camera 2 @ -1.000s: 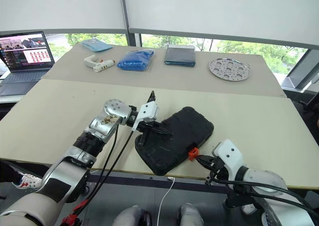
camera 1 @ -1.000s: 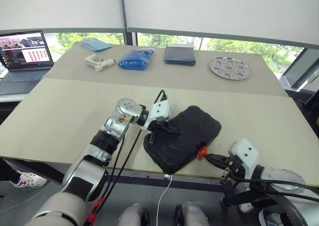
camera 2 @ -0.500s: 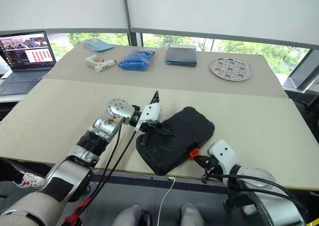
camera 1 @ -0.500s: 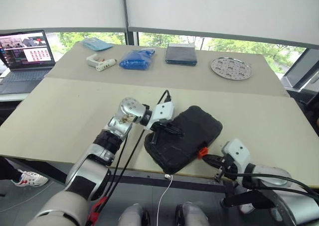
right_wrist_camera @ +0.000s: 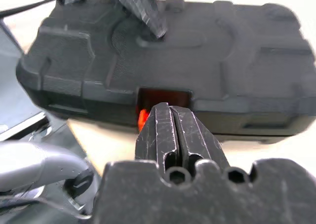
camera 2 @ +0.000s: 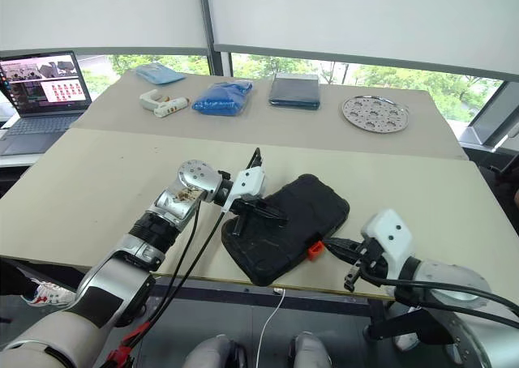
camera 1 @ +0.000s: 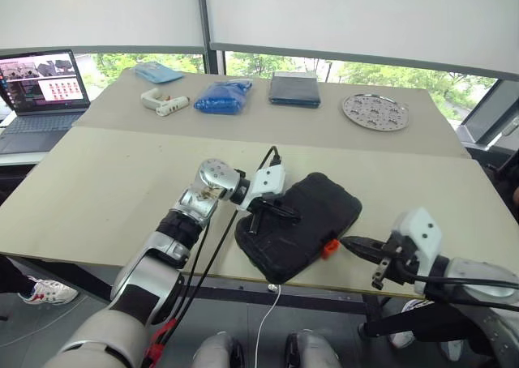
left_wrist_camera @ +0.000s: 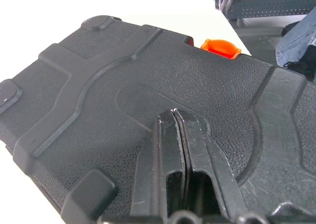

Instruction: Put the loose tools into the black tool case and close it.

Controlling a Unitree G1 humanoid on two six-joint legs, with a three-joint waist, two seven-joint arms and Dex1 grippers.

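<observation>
- Beige table, black tool case lying shut near its front edge
- Left tool pinched closed, empty, pressing on case lid
- Right tool closed, empty, tips at orange latch
- Risk: sideways shove sliding case off edge, latch unfastened

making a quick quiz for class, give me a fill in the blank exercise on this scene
1. The black tool case lies on the table with its lid ____.
2. The left gripper rests its shut fingers on the case's ____.
3. The right gripper points at the small ____ latch.

Missing words: closed; lid; orange
</observation>
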